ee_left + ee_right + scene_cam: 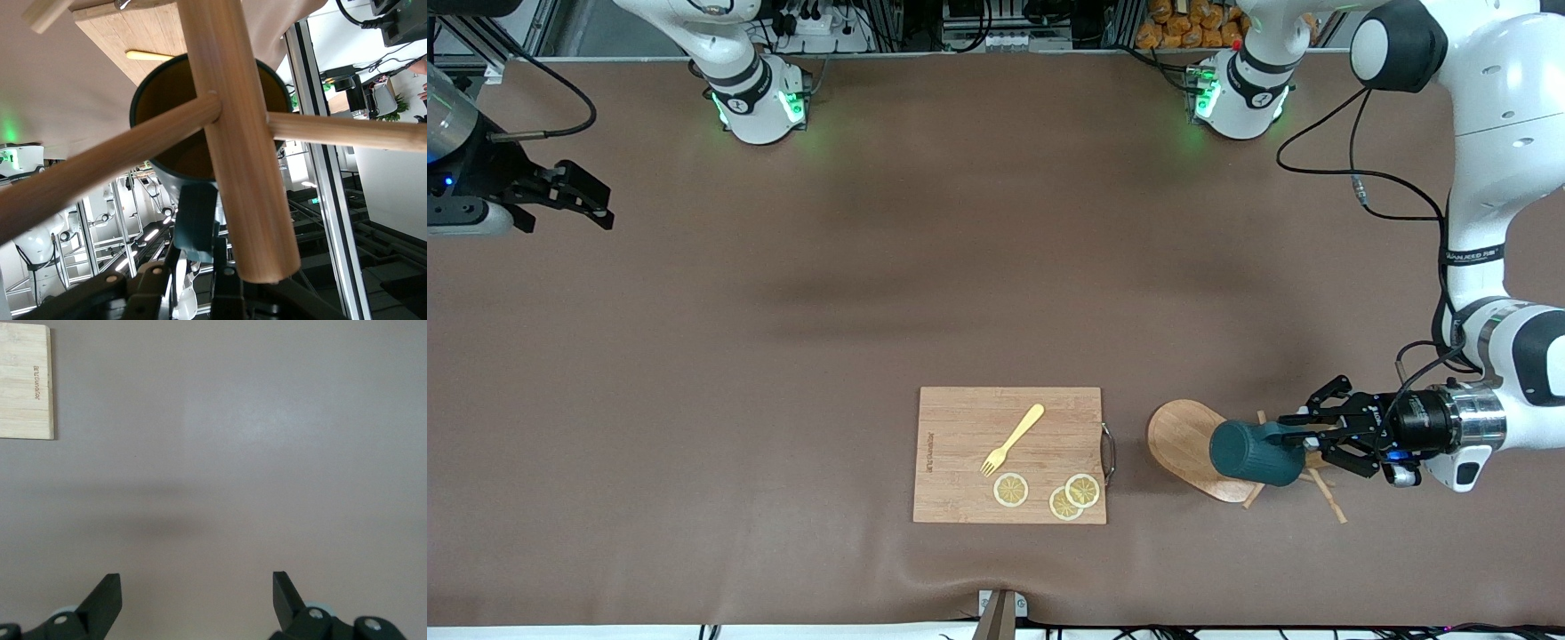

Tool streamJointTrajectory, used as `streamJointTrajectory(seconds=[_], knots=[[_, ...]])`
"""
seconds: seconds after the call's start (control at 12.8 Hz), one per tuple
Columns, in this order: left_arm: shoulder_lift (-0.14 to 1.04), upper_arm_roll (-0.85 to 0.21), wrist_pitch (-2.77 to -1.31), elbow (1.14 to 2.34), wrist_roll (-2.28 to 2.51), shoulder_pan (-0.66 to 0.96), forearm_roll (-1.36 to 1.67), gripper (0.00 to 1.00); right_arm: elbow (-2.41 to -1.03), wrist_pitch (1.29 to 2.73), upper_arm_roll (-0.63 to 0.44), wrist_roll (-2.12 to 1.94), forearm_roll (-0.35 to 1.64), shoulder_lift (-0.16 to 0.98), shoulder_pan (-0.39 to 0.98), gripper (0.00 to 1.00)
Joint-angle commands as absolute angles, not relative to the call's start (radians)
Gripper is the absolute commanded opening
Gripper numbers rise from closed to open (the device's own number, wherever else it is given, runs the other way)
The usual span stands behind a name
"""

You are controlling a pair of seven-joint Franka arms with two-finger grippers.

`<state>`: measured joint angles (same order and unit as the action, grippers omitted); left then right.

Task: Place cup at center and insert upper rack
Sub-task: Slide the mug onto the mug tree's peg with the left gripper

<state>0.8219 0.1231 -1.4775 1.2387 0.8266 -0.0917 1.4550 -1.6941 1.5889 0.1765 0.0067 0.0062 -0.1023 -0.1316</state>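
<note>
Nearest the front camera, a wooden cutting board [1009,454] is lying flat on the brown surface [783,356], carrying a yellow fork [1012,439] and three lemon slices [1011,490]; a metal handle [1109,452] is sitting on the edge facing the left arm's end. Just beside the board, toward the left arm's end, the upper rack [1183,440] is standing upright, oval base flat on the surface, pegs sticking out under the cup. The left gripper [1303,437] is pinching the cup [1256,452] by its handle, fingers pressed together on it, the cup held sideways over the rack. In the left wrist view the rack's post [237,153] and pegs are crossing in front of the cup's open mouth [180,143]; contact is unclear. Farther up, at the right arm's end, the right gripper [591,203] is waiting above the surface, fingers [103,600] spread wide, holding nothing.
</note>
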Motion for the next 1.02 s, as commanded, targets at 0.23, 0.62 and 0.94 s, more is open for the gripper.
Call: streamJointTrajectory(seconds=[0.23, 0.62, 0.94], knots=[[0.801, 0.121, -1.462, 1.232, 0.782, -0.077, 1.448, 1.00, -1.703, 1.578, 0.176, 0.009, 0.006, -0.120, -0.133, 1.00], [0.733, 0.120, -1.441, 1.232, 0.788, -0.075, 1.405, 1.00, -1.703, 1.575, 0.179, 0.009, 0.006, -0.120, -0.130, 1.00], [0.658, 0.117, -1.437, 1.232, 0.796, -0.066, 1.352, 1.00, -1.701, 1.577, 0.179, 0.009, 0.006, -0.120, -0.130, 1.00]])
